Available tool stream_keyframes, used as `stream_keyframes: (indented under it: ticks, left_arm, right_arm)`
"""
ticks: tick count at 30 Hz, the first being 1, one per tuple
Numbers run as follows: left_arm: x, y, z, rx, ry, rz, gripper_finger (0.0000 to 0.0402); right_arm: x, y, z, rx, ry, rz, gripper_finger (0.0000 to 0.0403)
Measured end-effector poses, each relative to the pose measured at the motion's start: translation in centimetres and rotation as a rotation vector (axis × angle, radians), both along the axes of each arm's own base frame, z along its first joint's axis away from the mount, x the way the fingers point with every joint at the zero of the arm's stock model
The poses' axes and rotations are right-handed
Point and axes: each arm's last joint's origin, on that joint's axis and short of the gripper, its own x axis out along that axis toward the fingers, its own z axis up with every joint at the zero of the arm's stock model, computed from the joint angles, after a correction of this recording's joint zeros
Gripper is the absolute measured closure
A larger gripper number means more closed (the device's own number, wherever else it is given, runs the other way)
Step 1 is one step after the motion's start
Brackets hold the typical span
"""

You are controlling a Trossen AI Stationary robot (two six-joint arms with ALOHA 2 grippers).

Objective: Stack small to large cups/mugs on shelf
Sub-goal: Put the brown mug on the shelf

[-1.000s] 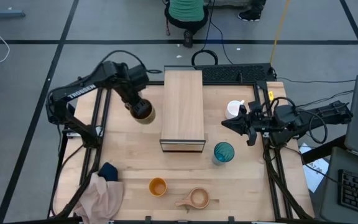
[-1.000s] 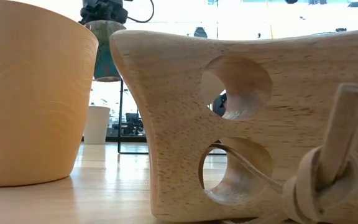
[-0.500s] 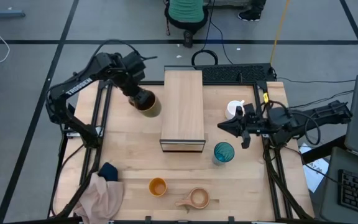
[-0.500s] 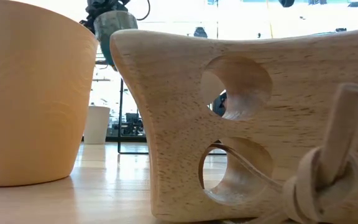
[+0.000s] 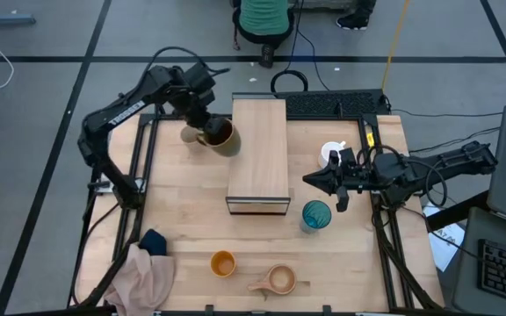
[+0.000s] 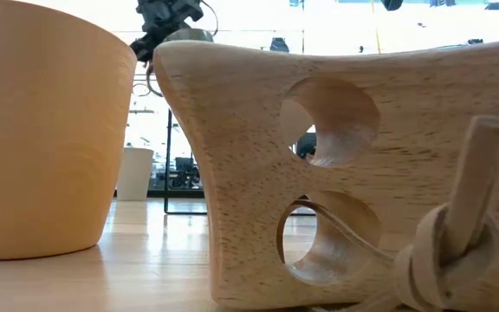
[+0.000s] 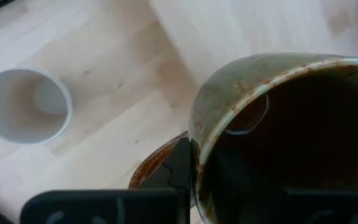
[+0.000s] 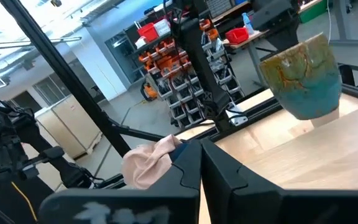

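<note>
Front edge: small orange cup (image 5: 223, 263) and tan wooden handled cup (image 5: 277, 280) stand side by side; pink cloth (image 5: 146, 278) lies at the left corner.
Mid table: tall translucent teal tumbler (image 5: 315, 215) stands just right of the long light-wood box shelf (image 5: 258, 154).
Right gripper (image 5: 311, 179): above the tumbler, fingers pressed together, holding nothing.
White mug (image 5: 330, 155): beside the right arm.
Left gripper (image 5: 202, 130): fingers clamped on the dark olive-brown mug (image 5: 221, 138), apparently raised and tilted at the shelf's left edge.
Small beige cup (image 7: 23, 106): on the tabletop beside it.

Left end effector (image 5: 207, 132) carried dark mug (image 5: 221, 138) toward shelf (image 5: 258, 154).
</note>
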Motion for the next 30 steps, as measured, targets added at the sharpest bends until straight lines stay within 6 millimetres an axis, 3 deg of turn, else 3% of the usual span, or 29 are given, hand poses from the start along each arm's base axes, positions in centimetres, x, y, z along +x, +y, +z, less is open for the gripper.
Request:
stream_keyframes:
  ticks: [7,13,17,25,30]
  left_arm:
    - [2.9,1.4,2.9,0.056,-0.047,-0.061,0.0372]
    - [5.3,0.8,3.4,-0.003,-0.154,-0.127,0.0372]
    - [6.1,-0.4,2.8,-0.074,-0.134,-0.171,0.0372]
    - [7.4,-3.1,3.0,-0.182,-0.192,-0.256,0.0372]
    - [8.3,-5.2,3.1,-0.237,-0.2,-0.295,0.0372]
  right_arm:
    - [0.0,-0.2,0.0,0.0,-0.001,-0.014,0.0403]
    - [0.2,-1.3,0.0,-0.054,0.002,-0.072,0.0369]
    - [0.3,-2.2,-0.1,-0.08,0.015,-0.116,0.0311]
    - [0.2,-3.4,-0.7,-0.02,0.078,-0.106,0.0149]
    - [0.2,-3.6,-0.8,0.036,0.085,-0.055,0.0093]
